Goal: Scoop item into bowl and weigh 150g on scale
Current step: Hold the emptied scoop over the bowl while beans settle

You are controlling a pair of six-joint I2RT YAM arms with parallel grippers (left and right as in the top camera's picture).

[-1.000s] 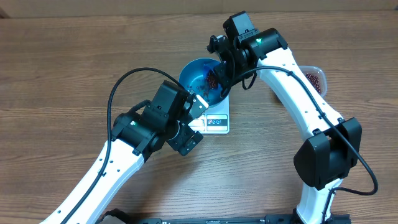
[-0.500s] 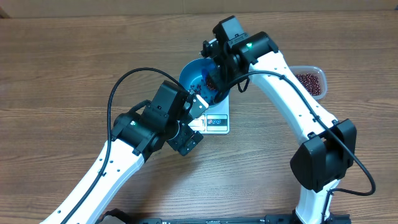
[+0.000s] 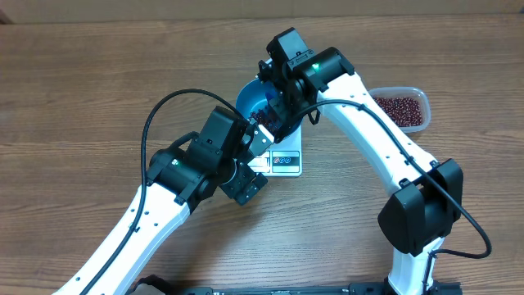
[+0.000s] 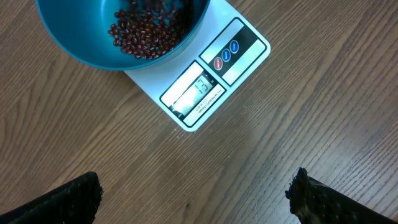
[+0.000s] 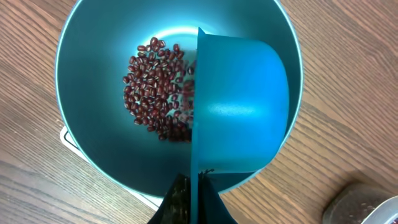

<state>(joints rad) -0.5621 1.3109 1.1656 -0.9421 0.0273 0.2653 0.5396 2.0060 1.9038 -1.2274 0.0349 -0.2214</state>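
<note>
Right wrist, beans [image 5: 152, 87]: a loose red-brown heap on the bowl's floor, left of centre; a few are blurred at the scoop's lip, apparently falling.
Scoop [image 5: 239, 106]: tipped on its side over the bowl's right half; a second ago it was carrying beans.
Bowl [image 5: 87, 37]: sits on the scale [image 4: 230, 56].
Display [image 4: 196, 92]: digits are too small to read.
Right gripper [image 5: 193, 193]: pinched on the scoop's handle; it has swung left, uncovering the tub [image 3: 401, 106].
Left gripper [image 4: 193, 199]: fingers spread, empty, on the near side of the scale, unmoved.
Meaning: one scoopful is going in; more are probably needed.
</note>
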